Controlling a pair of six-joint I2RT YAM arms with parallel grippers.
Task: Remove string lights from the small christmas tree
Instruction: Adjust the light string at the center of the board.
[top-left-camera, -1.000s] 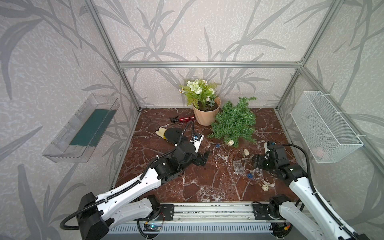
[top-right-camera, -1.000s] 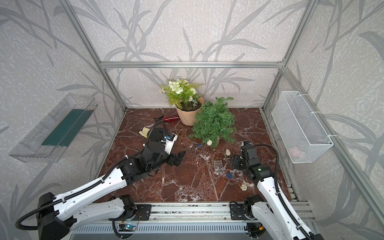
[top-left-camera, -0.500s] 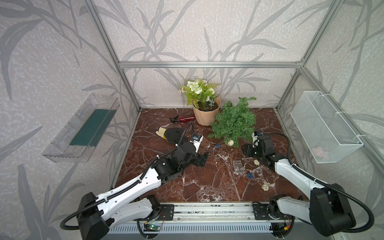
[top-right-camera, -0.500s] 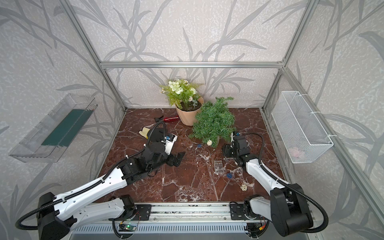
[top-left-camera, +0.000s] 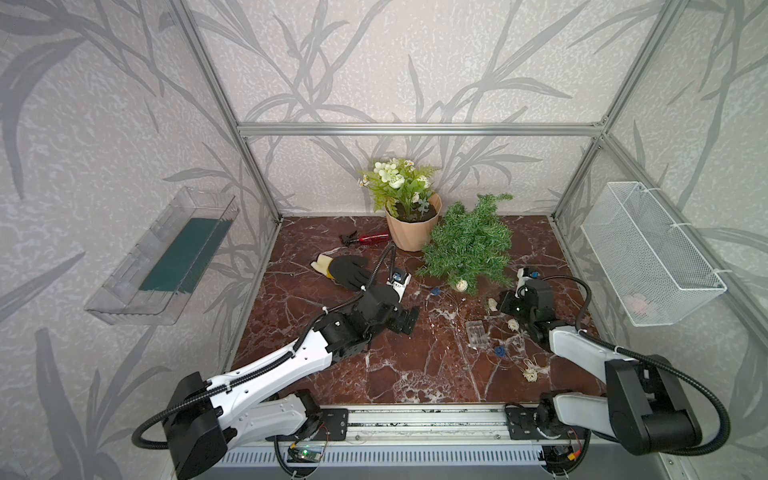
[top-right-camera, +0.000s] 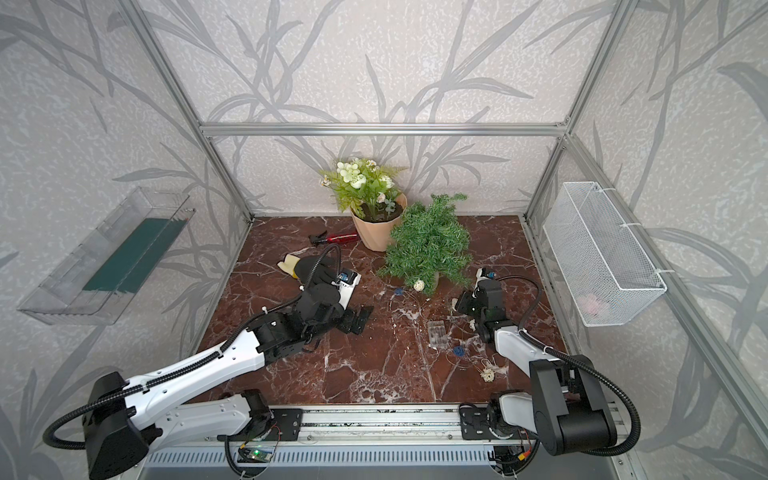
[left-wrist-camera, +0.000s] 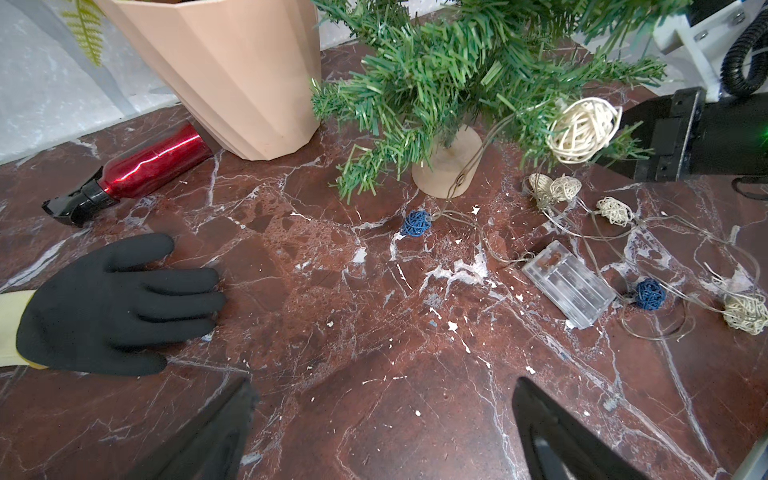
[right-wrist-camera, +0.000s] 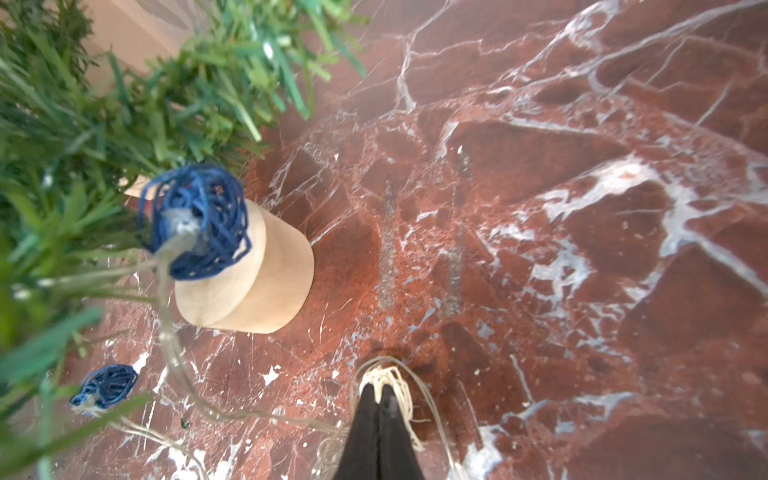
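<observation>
Now my right claw (right-wrist-camera: 381, 390) is clamped together on one woven ball (right-wrist-camera: 386, 376) of the string lights (left-wrist-camera: 614, 210), close beside the tree (top-left-camera: 469, 245). Most of the wire and the battery box (left-wrist-camera: 569, 286) lie on the floor (left-wrist-camera: 332, 291) near this claw. Another cream ball (left-wrist-camera: 584, 131) hangs in a low branch. My left claw (left-wrist-camera: 382, 386) has its jaws apart over bare floor, gripping nothing.

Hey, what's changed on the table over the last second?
The right gripper swung in toward the base of the small christmas tree and shut on a cream ball of the string lights lying on the marble. The left gripper stayed open and shifted slightly. The tree, battery box, glove and red bottle are unmoved.
</observation>
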